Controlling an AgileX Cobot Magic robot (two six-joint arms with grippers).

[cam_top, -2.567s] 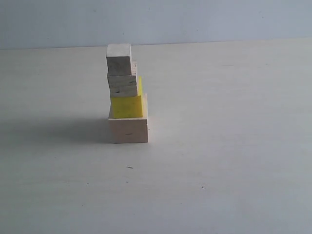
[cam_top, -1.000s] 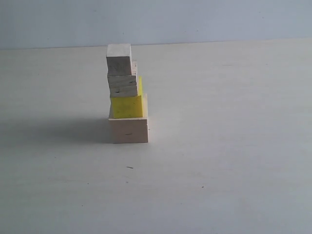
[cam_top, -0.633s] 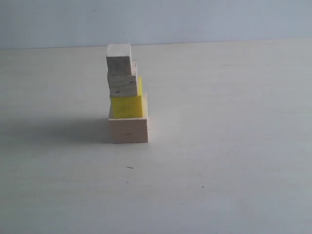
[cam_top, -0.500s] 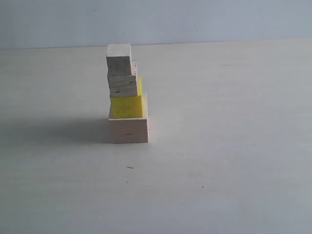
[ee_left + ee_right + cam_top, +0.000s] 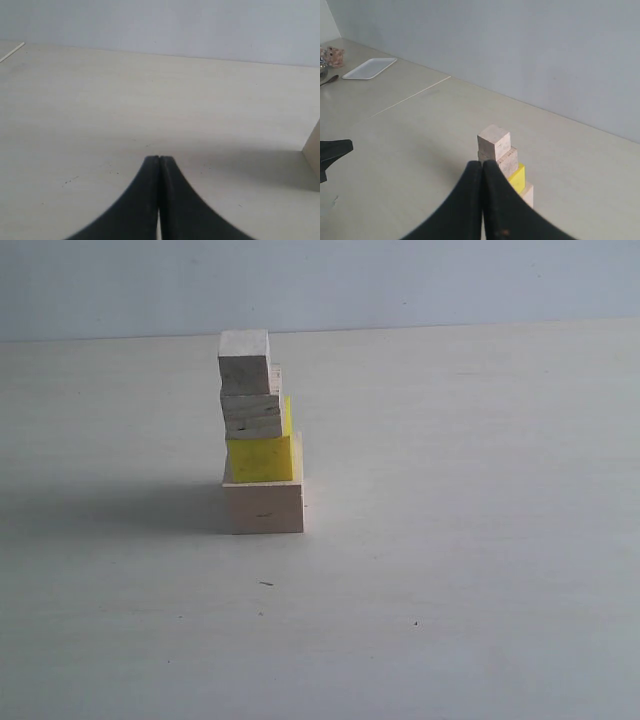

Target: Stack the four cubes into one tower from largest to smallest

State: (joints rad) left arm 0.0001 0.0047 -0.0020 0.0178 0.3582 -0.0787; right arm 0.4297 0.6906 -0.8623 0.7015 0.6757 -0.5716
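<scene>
Tower [image 5: 261,435] upright on pale table [image 5: 480,540], grey wall [image 5: 400,280] behind; left tool [image 5: 159,158], right tool [image 5: 482,163] clenched, empty.

No visible change since earlier frames; tower [image 5: 259,455] unmoved, no shift.

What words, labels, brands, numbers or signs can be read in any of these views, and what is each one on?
None: no readable text shows in any view.
Large pale bare-wood cube: blank, only a dark grain fleck.
Medium bright yellow cube: blank.
Lower small pale bare-wood cube: blank, only dark grain marks.
Top small pale bare-wood cube: blank.
White rectangular tray, far off in the right wrist view: no print visible.
</scene>
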